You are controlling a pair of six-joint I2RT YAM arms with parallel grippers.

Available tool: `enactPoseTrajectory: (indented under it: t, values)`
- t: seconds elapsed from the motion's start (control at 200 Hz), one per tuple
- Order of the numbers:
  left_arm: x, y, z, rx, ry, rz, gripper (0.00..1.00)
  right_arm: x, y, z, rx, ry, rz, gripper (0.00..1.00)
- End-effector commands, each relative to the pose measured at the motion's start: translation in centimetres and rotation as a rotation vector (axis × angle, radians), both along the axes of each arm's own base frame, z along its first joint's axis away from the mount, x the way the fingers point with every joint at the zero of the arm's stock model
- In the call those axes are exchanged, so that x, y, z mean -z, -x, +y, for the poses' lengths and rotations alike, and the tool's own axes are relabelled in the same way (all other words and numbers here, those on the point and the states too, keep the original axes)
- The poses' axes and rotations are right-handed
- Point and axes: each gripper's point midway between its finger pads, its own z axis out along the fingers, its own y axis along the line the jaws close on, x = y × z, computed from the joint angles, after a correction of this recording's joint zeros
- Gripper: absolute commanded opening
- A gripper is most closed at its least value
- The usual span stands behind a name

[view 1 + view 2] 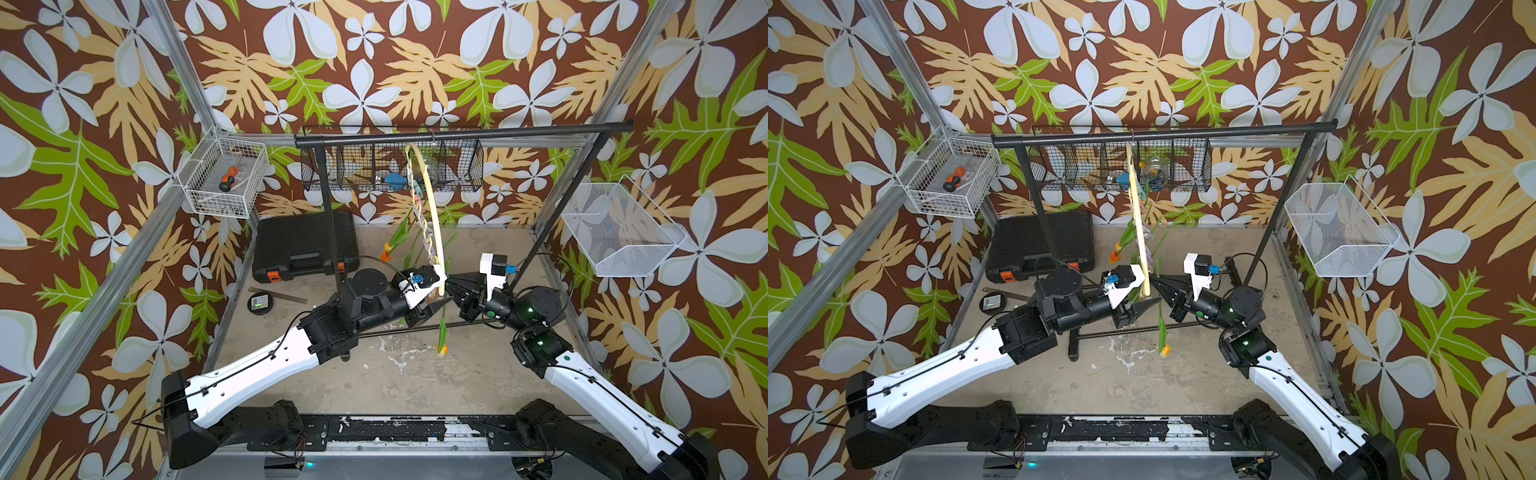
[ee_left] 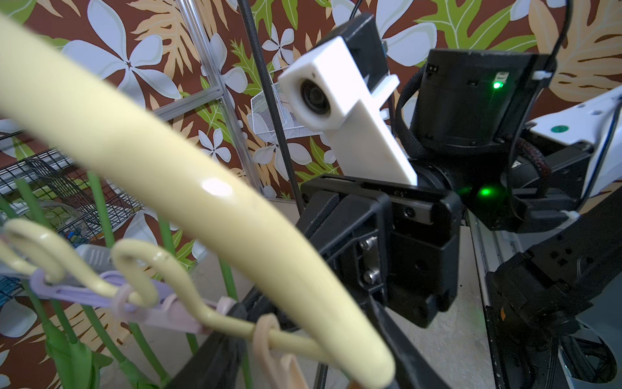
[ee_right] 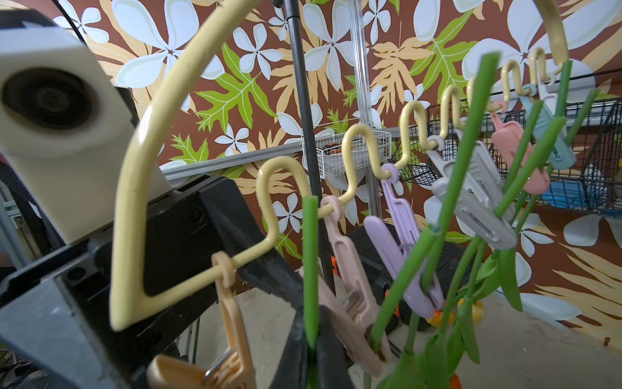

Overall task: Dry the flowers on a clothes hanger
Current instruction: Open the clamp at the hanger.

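Hanger [image 2: 218,202] hangs mid-rack [image 1: 498,130]. Right claw [image 1: 453,287] pinches a tulip [image 3: 309,252] by its stem. Left claw [image 1: 1142,302] straddles the end pin [image 3: 235,323], squeeze unclear. Best: open pin fully, seat stem deep, then release.

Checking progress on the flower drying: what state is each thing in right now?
clothes hanger: hung by its hook on the black rack
clipped tulips: hanging head down from pegs
loose tulip: head down, held by its stem
right gripper: shut on the loose tulip
left gripper: open, jaws either side of the peach clothespin
peach clothespin: empty
black toolcase: closed
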Motion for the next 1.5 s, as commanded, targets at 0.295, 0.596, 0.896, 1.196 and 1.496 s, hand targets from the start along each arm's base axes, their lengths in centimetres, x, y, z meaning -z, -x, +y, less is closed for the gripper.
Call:
enactPoseTrajectory:
  t: [0.295,0.596,0.896,1.196,1.496]
  values:
    - [-0.2,0.4,0.4,-0.036,0.026,0.013,0.5,-1.2,0.3,-0.2,0.002,-0.019,-0.03,0.0]
    - [-0.4,1.0,0.0,0.006,0.024,0.013,0.37,-1.0,0.3,-0.1,0.002,-0.014,-0.032,0.0]
    - [-0.6,1.7,0.0,0.041,0.042,0.024,0.53,-0.7,0.3,-0.1,-0.002,-0.012,-0.03,0.0]
    - [-0.8,1.9,0.5,0.039,0.035,0.013,0.4,-0.7,0.4,-0.1,-0.006,-0.014,-0.028,0.0]
    - [-0.3,2.0,0.0,0.056,0.027,0.027,0.34,-1.1,0.7,-0.2,-0.007,-0.017,-0.035,0.0]
